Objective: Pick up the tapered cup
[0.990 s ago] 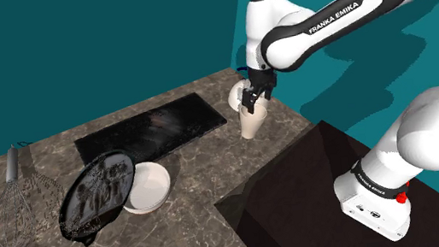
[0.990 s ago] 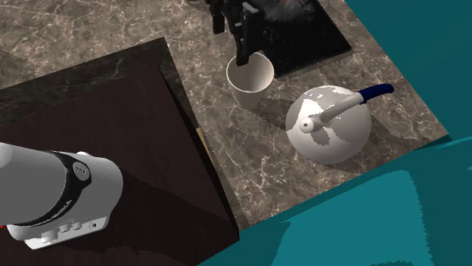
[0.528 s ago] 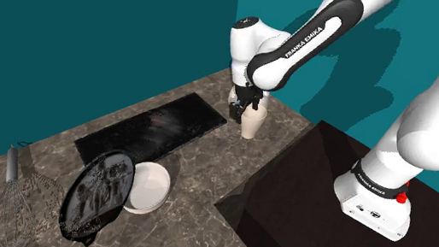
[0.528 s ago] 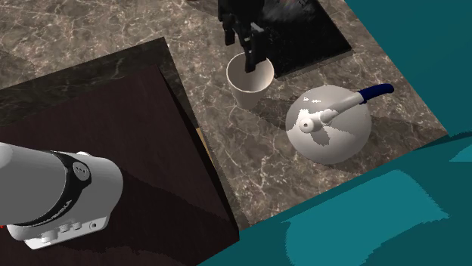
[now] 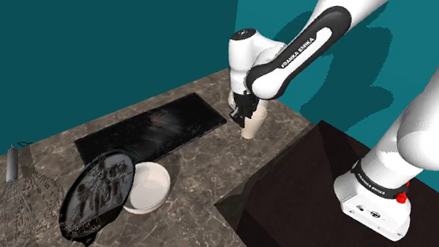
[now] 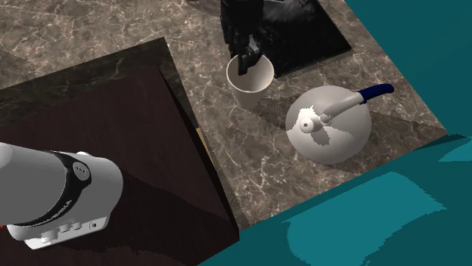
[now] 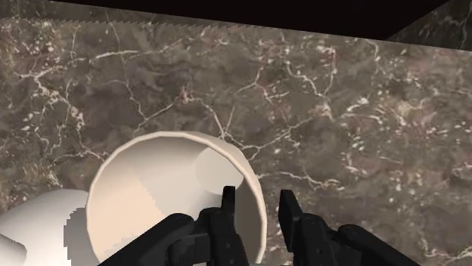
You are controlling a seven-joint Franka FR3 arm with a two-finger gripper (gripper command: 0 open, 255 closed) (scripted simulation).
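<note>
I am seeing the tapered cup (image 6: 253,83) standing upright on the marble counter (image 6: 249,159), just beside a corner of the black cooktop (image 5: 150,129). The gripper (image 7: 257,198) is sitting at its rim with the fingers spread, one dipping inside the cup and one outside, straddling the wall without pinching it as far as I am making out. I am judging it light, stiff, thin-walled and smooth, and since it is narrowing toward the base it could be slipping down out of a side grasp, so the rim wall is looking like the safer hold.
</note>
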